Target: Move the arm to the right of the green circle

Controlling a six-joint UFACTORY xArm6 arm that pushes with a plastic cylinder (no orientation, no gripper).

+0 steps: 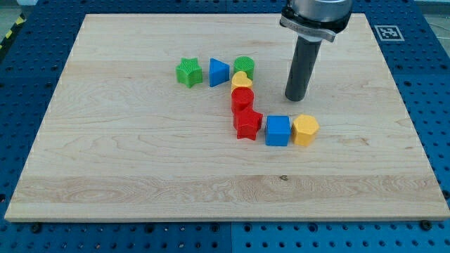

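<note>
The green circle [245,66] sits on the wooden board [140,161], just above a yellow block [242,81] that touches it. My tip [296,98] rests on the board to the right of the green circle and a little lower, with a clear gap between them. A blue triangle [219,72] lies just left of the circle, and a green star [188,72] is further left.
Below the yellow block come a red block [242,99] and a red star [247,124]. A blue cube [278,130] and a yellow hexagon [305,130] lie below my tip. The arm's mount [315,15] hangs over the board's top edge.
</note>
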